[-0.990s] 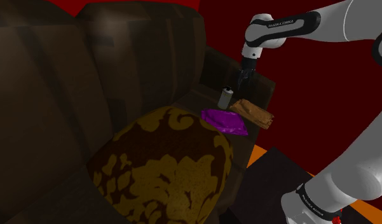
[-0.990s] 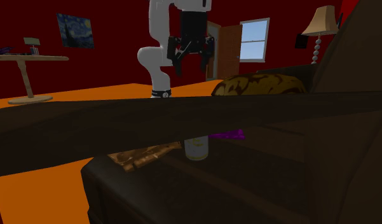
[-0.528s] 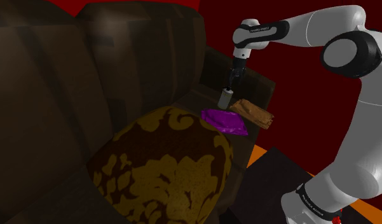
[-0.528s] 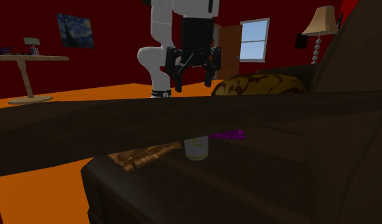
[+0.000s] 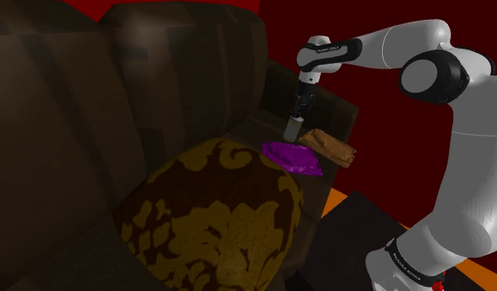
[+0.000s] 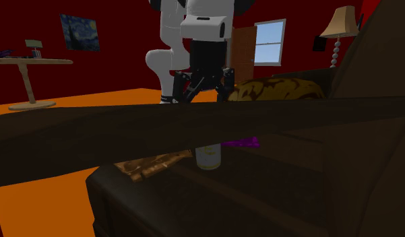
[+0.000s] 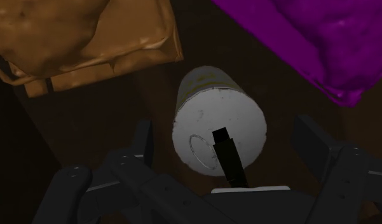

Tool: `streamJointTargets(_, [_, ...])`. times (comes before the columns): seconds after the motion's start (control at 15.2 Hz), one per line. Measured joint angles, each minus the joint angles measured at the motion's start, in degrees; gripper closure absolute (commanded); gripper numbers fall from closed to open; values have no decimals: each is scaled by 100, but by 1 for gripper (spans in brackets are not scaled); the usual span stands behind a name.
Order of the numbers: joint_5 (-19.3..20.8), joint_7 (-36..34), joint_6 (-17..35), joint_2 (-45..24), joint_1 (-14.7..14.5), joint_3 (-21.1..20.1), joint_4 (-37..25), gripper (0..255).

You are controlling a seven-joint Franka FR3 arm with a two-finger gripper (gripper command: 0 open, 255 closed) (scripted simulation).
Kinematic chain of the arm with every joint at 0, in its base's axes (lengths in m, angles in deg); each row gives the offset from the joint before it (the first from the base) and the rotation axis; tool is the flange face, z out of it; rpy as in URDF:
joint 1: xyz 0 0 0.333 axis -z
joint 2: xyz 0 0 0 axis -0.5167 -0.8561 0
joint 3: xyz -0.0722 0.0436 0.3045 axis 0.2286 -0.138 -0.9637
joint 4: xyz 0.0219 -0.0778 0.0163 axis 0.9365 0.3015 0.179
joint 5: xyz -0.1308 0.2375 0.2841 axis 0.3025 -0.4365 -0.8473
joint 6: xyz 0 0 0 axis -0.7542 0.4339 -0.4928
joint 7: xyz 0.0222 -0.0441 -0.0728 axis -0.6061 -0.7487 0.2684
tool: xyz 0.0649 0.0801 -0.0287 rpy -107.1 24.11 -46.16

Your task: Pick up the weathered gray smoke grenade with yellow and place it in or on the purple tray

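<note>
Second exterior view sets the dark sofa arm point(image 6: 194, 121) across the smoke grenade point(image 6: 208, 156), hiding its top and the fingertips of the gripper point(image 7: 225, 133). The purple tray point(image 6: 244, 142) shows as a sliver there. In the wrist view the fingers stand spread either side of the upright, pale grey, yellow-banded canister, clear of it. It stands on the brown sofa seat point(image 7: 107, 108) between the tray and a brown packet point(image 7: 81, 38). Red walls point(image 6: 120, 47), orange floor point(image 6: 19, 195), a window point(image 6: 269, 42) and a lamp point(image 6: 340, 23) lie beyond. One grenade, one tray, one packet, one patterned cushion point(image 5: 213, 215).
</note>
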Motion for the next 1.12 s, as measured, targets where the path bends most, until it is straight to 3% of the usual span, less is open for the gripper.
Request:
streamJointTargets(0.53, [-5,-5,191,-4,-13,-6,185,0])
streamJointTargets(0.59, [-5,-5,191,-4,-13,-6,185,255])
streamJointTargets(1.12, [-5,-5,191,-5,-13,-6,186,255])
